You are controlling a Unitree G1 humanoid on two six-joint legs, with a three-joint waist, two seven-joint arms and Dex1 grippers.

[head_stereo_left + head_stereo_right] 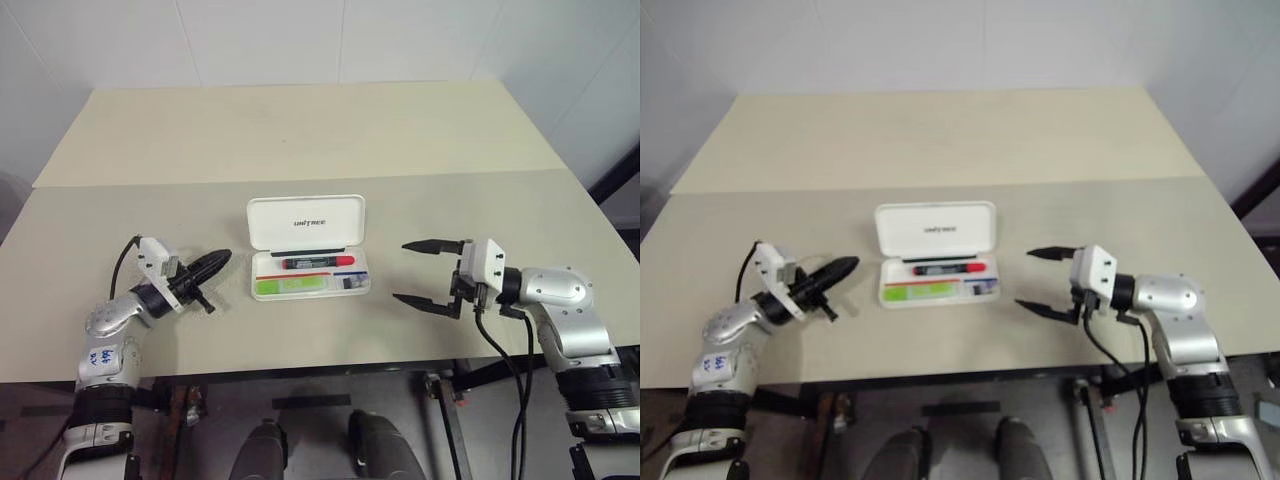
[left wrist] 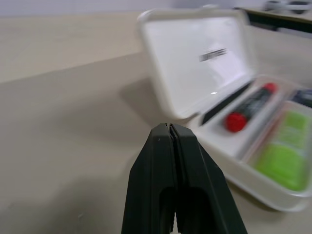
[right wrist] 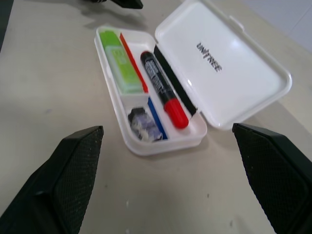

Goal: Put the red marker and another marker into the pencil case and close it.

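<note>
While hovering low over the table (image 1: 300, 130), left gripper (image 1: 222, 258) pressed fully shut with nothing between its black fingers, tips aimed at the pencil case (image 1: 308, 222) from just beside its left end; right gripper (image 1: 417, 272) spread wide and empty, level, facing the case's right end, a little apart. White case lying open at mid-table, lid tilted back with dark logo text showing. Inside, black-barrelled red marker (image 1: 316, 262) along the rear slot, red cap toward the right; lime-green another marker (image 1: 291, 286) in the front-left compartment. Pale beige tabletop, white tiled wall behind
</note>
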